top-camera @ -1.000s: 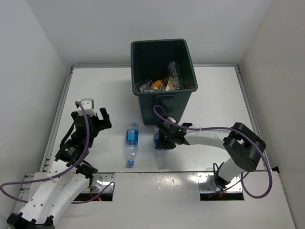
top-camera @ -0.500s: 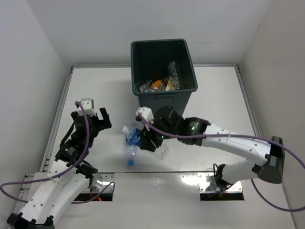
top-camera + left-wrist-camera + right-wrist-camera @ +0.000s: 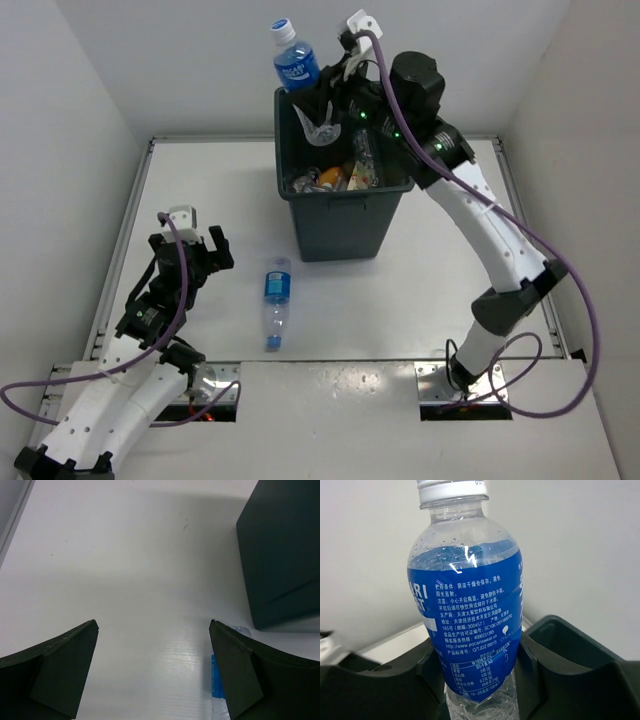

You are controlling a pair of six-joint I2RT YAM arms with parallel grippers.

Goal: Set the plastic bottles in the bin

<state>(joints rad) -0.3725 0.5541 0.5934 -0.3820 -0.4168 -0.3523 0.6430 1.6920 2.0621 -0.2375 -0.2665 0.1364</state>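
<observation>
I've got R gripper [image 3: 318, 100] clenched on blue-label bottle [image 3: 295, 65], over bin [image 3: 345, 190] rim's upper-left corner. L gripper [image 3: 195, 255] gapes wide, lower left.

I log the upper bottle [image 3: 470, 630] as clear with a deep blue label in small white print, cap white; the second bottle [image 3: 275, 300] is clear too, with a blue band. Bin [image 3: 340, 215] dark grey-green, a spot of orange among its contents; table [image 3: 450, 220] plain white. Right arm [image 3: 490, 225] white, cable [image 3: 25, 383] purple.
</observation>
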